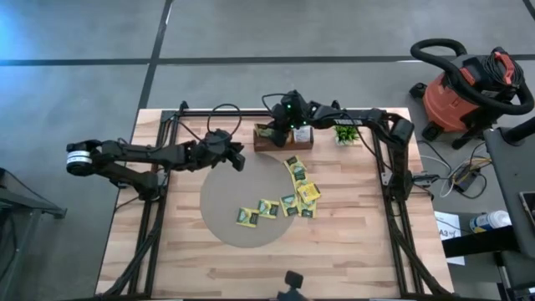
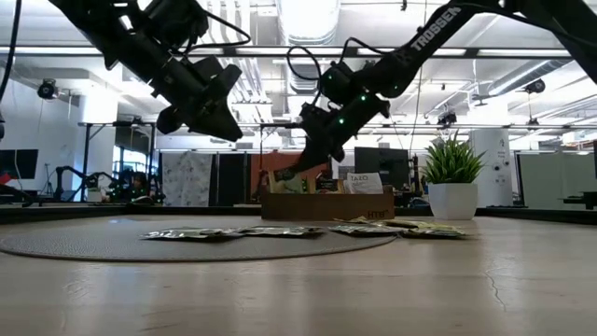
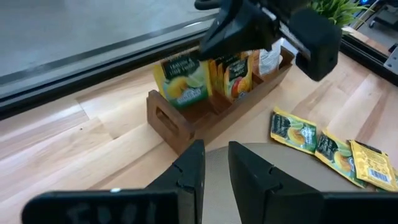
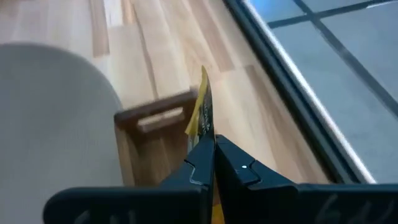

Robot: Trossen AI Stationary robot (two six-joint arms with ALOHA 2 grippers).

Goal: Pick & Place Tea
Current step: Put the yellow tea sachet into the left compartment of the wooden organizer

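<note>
A brown wooden tray (image 1: 261, 144) stands at the table's far edge with tea sachets upright in its compartments (image 3: 235, 73). My right gripper (image 1: 274, 131) hangs over the tray's left end, shut on a yellow lemon tea sachet (image 3: 180, 81). Several more tea sachets (image 1: 288, 201) lie flat on and beside the round grey mat (image 1: 221, 196). My left gripper (image 1: 236, 159) hovers just left of the tray above the mat's far edge. Its fingers (image 3: 193, 171) stand slightly apart with nothing between them. My right gripper pinches the yellow sachet by its upper edge (image 4: 203, 132) between its two fingers. The fingers slant downward from the table's right. The sachet stands upright and edge-on below them, its lower part down behind the wall of the tray's left end compartment (image 3: 168, 118).
A small green potted plant (image 1: 345, 132) stands right of the tray. Black frame rails (image 1: 384, 167) run along the table's sides and far edge. Bare wood lies in front of the mat, toward the near edge (image 1: 276, 267).
</note>
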